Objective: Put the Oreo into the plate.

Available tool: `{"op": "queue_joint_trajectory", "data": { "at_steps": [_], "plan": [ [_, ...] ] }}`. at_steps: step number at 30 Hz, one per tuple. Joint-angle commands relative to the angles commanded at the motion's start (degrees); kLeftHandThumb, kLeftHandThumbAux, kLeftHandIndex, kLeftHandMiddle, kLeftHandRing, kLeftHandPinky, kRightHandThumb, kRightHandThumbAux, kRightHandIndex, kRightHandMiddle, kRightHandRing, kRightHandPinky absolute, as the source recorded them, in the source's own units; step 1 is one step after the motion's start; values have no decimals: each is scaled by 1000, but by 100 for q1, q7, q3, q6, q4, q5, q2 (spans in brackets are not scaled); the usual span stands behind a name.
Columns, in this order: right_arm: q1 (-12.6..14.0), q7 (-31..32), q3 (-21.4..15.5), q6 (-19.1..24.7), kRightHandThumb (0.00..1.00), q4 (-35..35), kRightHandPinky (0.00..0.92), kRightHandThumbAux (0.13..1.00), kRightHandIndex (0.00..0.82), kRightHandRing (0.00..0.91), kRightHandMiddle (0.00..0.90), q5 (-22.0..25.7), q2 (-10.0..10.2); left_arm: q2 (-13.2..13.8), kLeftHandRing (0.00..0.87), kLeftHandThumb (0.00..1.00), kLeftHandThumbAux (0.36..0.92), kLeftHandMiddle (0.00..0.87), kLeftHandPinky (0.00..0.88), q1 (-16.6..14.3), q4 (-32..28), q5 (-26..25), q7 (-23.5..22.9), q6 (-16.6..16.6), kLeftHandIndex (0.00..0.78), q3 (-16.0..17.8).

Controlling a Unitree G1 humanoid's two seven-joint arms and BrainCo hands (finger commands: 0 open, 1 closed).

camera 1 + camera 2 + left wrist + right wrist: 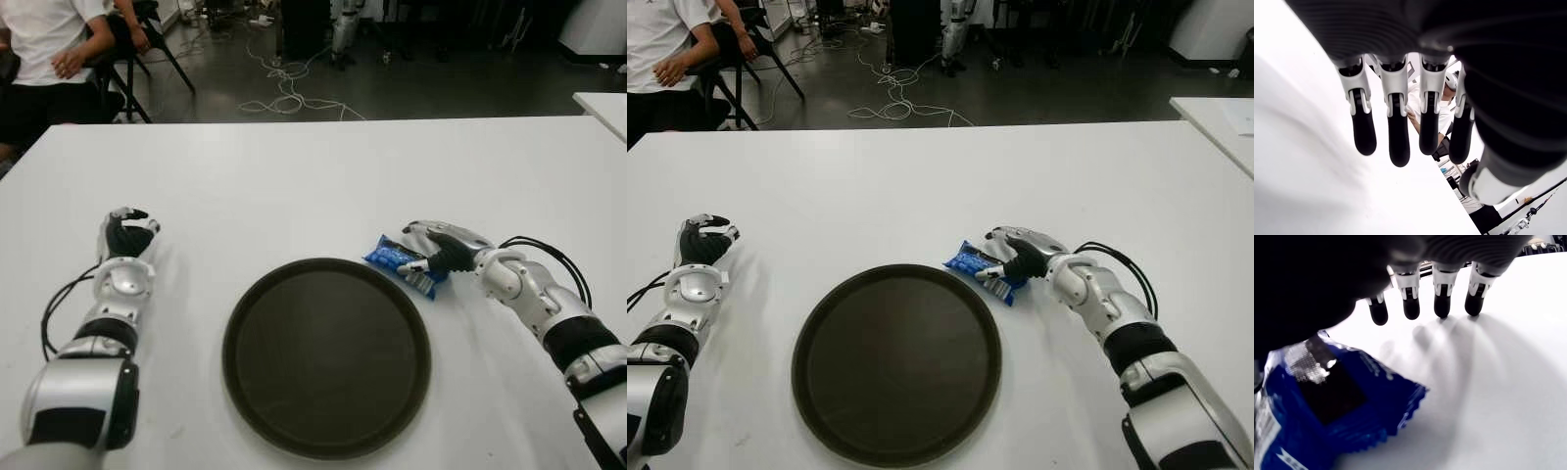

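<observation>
Right hand (1011, 257) over the Oreo (976, 265), fingers (1442, 304) extended, grip unclear, beside plate (896, 364), left hand (127, 233) relaxed near table's (313, 176) left edge

White table (323, 176): far half bare, open passage across full width. Dark round plate (326, 354) occupies near centre. Blue Oreo pack (402, 264) lies just beside plate's far-right rim, on table. Right hand (441, 250) over pack, fingers extended, not closed. Left hand (125, 235) well left of plate, open; bare table between. Seated person (49, 49) beyond far-left corner.
</observation>
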Motion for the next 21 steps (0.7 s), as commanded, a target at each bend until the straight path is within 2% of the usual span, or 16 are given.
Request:
{"op": "queue_joint_trajectory", "data": {
  "at_steps": [10, 21],
  "plan": [
    [14, -49, 49, 32, 50, -79, 0, 351, 0, 0, 0, -81, -10, 10, 337, 676, 720, 293, 373, 1, 1, 6, -12, -17, 399, -30],
    [-27, -136, 8, 100, 35, -62, 0, 364, 0, 0, 0, -94, 32, 21, 335, 674, 720, 296, 361, 1, 8, -7, -21, -9, 398, -50]
  ]
}}
